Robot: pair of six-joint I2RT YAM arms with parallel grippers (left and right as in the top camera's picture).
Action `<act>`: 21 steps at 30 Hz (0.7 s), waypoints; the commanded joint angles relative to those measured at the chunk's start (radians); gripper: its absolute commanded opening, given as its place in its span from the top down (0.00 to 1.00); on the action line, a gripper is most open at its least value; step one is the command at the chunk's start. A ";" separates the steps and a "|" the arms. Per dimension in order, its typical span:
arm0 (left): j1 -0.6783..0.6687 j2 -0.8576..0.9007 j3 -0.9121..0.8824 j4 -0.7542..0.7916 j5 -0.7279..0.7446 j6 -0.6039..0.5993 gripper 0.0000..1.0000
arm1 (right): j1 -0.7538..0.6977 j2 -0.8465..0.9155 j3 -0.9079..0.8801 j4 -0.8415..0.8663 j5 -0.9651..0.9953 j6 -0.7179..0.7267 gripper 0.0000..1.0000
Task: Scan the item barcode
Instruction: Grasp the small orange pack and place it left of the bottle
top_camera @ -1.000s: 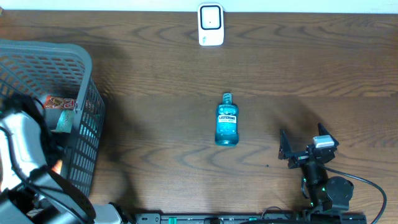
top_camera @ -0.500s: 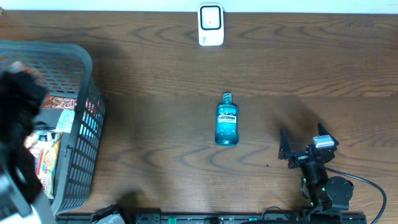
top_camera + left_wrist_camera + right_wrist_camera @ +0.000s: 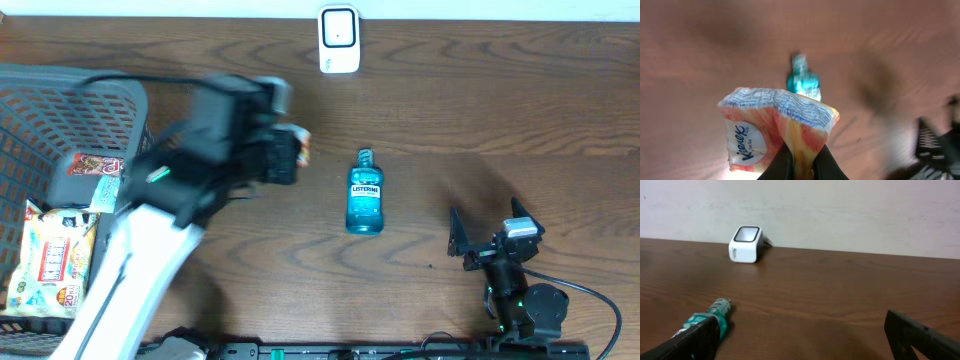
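While the left end effector (image 3: 802, 161) is clamping the tissue pack (image 3: 772, 125), the right end effector (image 3: 487, 228) gaping empty, we are aiming to set it down on the table.

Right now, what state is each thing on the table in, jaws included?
tissue pack: pinched, held above the table.
mouthwash bottle: lying flat on the table.
scanner: standing at the far edge.
basket: upright, snack packs inside.
left jaws: shut on the tissue pack.
right jaws: open, empty.
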 commanded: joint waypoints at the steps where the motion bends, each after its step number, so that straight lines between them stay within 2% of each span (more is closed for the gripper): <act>1: -0.077 0.164 -0.021 0.000 -0.090 -0.011 0.93 | 0.004 -0.005 -0.003 -0.001 0.001 -0.001 0.01; 2: -0.110 0.263 -0.021 0.001 -0.117 -0.045 0.93 | 0.004 -0.005 -0.003 -0.001 0.001 -0.001 0.01; 5: -0.149 0.412 -0.021 0.002 -0.141 -0.118 0.93 | 0.004 -0.005 -0.003 -0.001 0.001 -0.001 0.01; 6: -0.165 0.501 -0.021 0.004 -0.188 -0.216 0.93 | 0.004 -0.005 -0.003 -0.001 0.001 -0.001 0.01; 8: -0.173 0.581 -0.021 0.003 -0.224 -0.324 0.93 | 0.004 -0.005 -0.003 -0.001 0.001 -0.001 0.01; 11: -0.173 0.638 -0.021 -0.006 -0.220 -0.441 0.93 | 0.004 -0.005 -0.003 -0.001 0.001 -0.001 0.01; 15: -0.174 0.649 -0.020 -0.008 -0.210 -0.457 0.92 | 0.004 -0.005 -0.003 -0.001 0.001 -0.001 0.01; 16: -0.174 0.637 -0.016 -0.008 -0.206 -0.446 0.86 | 0.004 -0.005 -0.003 -0.001 0.001 -0.001 0.01; 18: -0.174 0.604 0.007 -0.021 -0.203 -0.407 0.59 | 0.004 -0.005 -0.003 -0.001 0.001 -0.001 0.01; 19: -0.174 0.581 0.025 -0.029 -0.203 -0.374 0.27 | 0.004 -0.005 -0.003 -0.001 0.001 -0.001 0.01; 20: -0.174 0.561 0.036 -0.035 -0.204 -0.354 0.14 | 0.004 -0.005 -0.003 -0.001 0.001 -0.001 0.01; 21: -0.174 0.529 0.055 -0.045 -0.204 -0.326 0.06 | 0.004 -0.005 -0.003 -0.001 0.001 -0.001 0.01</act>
